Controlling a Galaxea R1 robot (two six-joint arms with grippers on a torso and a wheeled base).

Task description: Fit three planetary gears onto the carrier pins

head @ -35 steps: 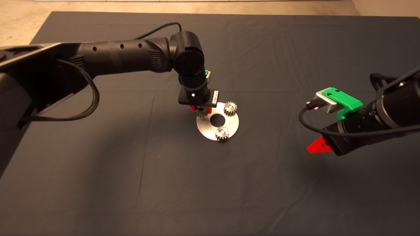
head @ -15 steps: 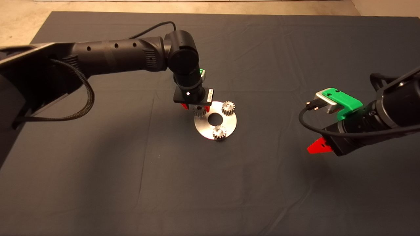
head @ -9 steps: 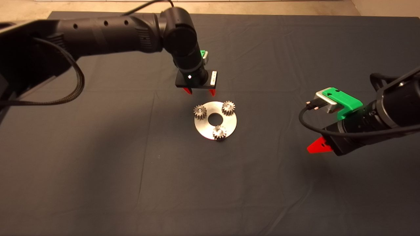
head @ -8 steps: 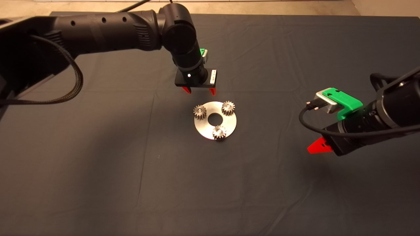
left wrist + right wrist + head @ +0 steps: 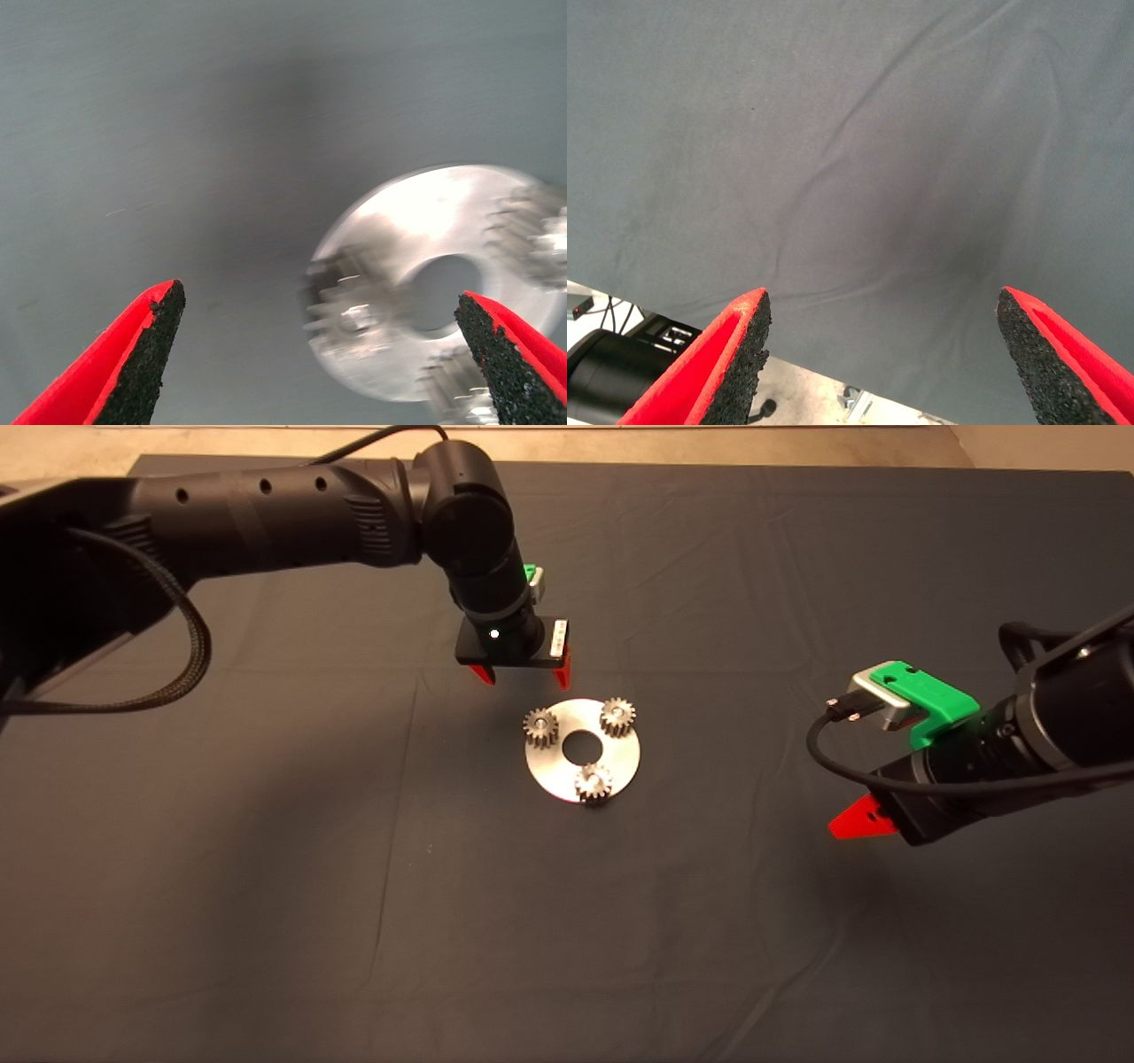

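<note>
We had all three planetary gears (image 5: 540, 727) sitting on the carrier pins of the silver disc (image 5: 554, 774), mid-mat with plenty of bare mat (image 5: 266, 886) around. Our left gripper (image 5: 520, 676) hung spread apart, empty, just beyond the disc's far-left edge. Our right gripper (image 5: 881, 350) sat apart too, well off right.

Left arm (image 5: 292, 500): matte black tube with a row of small round holes, ribbed collar before a rounded elbow joint. Braided black cable (image 5: 190, 646) loops beneath it; thin smooth cable leaves the elbow. Wrist: black block with a white light dot, white label, green clip. Left gripper (image 5: 520, 676): red wedge fingers (image 5: 133, 354), gritty black pads. Right gripper (image 5: 858, 821): red finger, green bracket, silver plug, black cable.
</note>
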